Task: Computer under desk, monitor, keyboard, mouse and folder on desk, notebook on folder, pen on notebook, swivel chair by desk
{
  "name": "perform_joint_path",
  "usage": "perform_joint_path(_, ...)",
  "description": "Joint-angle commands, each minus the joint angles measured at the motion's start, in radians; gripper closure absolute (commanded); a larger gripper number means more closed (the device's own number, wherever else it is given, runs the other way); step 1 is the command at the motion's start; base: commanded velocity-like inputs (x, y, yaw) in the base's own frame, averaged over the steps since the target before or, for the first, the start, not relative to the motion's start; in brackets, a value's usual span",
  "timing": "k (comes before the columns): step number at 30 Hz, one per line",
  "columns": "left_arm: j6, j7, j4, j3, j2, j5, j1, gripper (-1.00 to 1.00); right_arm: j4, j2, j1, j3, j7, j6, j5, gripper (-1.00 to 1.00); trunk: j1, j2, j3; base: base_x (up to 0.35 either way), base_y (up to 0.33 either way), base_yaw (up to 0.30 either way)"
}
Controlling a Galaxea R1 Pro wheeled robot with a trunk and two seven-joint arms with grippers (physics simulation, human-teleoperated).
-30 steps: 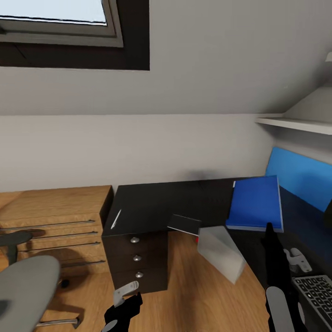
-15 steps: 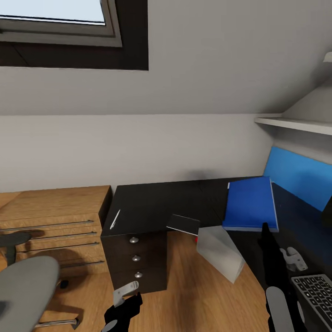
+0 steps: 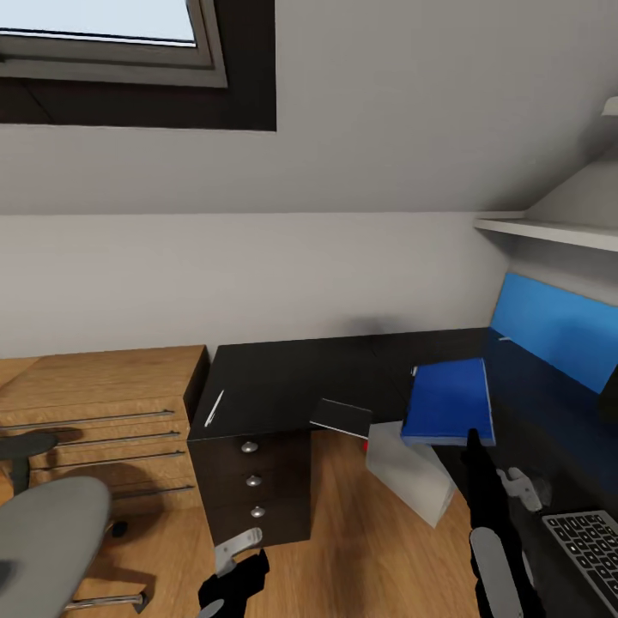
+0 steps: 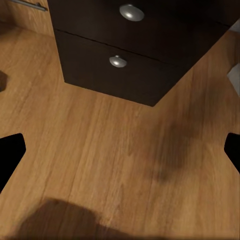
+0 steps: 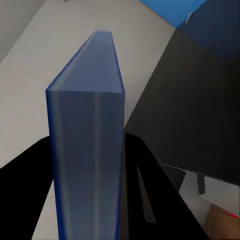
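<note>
My right gripper (image 3: 470,444) is shut on the near edge of the bright blue folder (image 3: 448,401), holding it just over the black desk (image 3: 283,378). In the right wrist view the folder (image 5: 85,150) stands edge-on between the black fingers (image 5: 150,195). A thin white pen (image 3: 215,407) lies on the desk's left part. A dark flat notebook (image 3: 342,418) overhangs the desk's front edge. The keyboard (image 3: 592,539) lies at the lower right. The grey swivel chair (image 3: 47,532) stands at the lower left. My left gripper (image 3: 236,562) hangs open over the floor before the drawer unit (image 4: 125,45).
A pale grey box (image 3: 410,470) leans on the wooden floor in the desk's inner corner. Light wooden cabinets (image 3: 94,403) stand left of the desk. A blue panel (image 3: 558,330) lines the right wall under a white shelf (image 3: 549,230).
My right gripper has pulled the folder left and toward me across the desk. The pen, the notebook and the left arm have hardly moved.
</note>
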Motion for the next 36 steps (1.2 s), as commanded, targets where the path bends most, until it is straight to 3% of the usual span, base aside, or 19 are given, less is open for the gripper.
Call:
perform_joint_path(1, 0.004, 0.006, 0.0, -0.001, -0.002, 0.003, -0.001, -1.0, 0.035, 0.001, -0.044, 0.014, -0.013, -0.015, -0.011, 1.0, 0.0, -0.001, -0.001, 0.0, 0.0, 0.0)
perform_joint_path(6, 0.004, 0.006, 0.001, 0.001, -0.003, 0.002, -0.001, -1.0, 0.23, 0.001, -0.212, 0.064, -0.109, -0.118, -0.011, 1.0, 0.0, -0.001, -0.001, 0.0, 0.0, 0.0)
perform_joint_path(11, 0.004, 0.006, 0.002, 0.004, -0.002, 0.001, -0.001, -1.0, 0.399, 0.0, -0.345, 0.069, -0.153, -0.249, -0.014, 1.0, 0.0, -0.001, -0.001, 0.0, 0.0, 0.0)
perform_joint_path(13, 0.004, 0.006, 0.002, 0.004, -0.002, 0.001, -0.001, -1.0, 0.431, 0.001, -0.369, 0.068, -0.164, -0.304, -0.03, 1.0, 0.0, -0.001, -0.001, 0.0, 0.0, 0.0)
perform_joint_path(14, 0.004, 0.006, 0.002, 0.004, -0.002, 0.001, -0.001, -1.0, 0.444, 0.002, -0.378, 0.067, -0.176, -0.343, -0.058, 1.0, 0.0, -0.001, -0.001, 0.0, 0.0, 0.0)
perform_joint_path(16, 0.004, 0.006, 0.002, 0.004, -0.002, 0.001, -0.001, -1.0, 0.459, 0.0, -0.39, 0.069, -0.207, -0.435, -0.185, 1.0, 0.0, -0.001, -0.001, 0.0, 0.0, 0.0)
perform_joint_path(20, 0.004, 0.006, 0.002, 0.004, -0.003, 0.001, -0.001, -1.0, 0.464, -0.003, -0.395, 0.071, -0.219, -0.486, -0.327, 1.0, 0.0, -0.001, -0.001, 0.0, 0.0, 0.0)
perform_joint_path(25, 0.004, 0.006, 0.002, 0.004, -0.003, 0.001, -0.001, -1.0, 0.479, -0.004, -0.396, 0.068, -0.221, -0.499, -0.386, 1.0, 0.0, -0.001, -0.001, 0.0, 0.0, 0.0)
perform_joint_path(36, 0.004, 0.006, 0.002, 0.004, -0.003, 0.001, -0.001, -1.0, 0.509, -0.009, -0.396, 0.066, -0.207, -0.501, -0.394, 1.0, 0.0, -0.001, -0.001, 0.0, 0.0, 0.0)
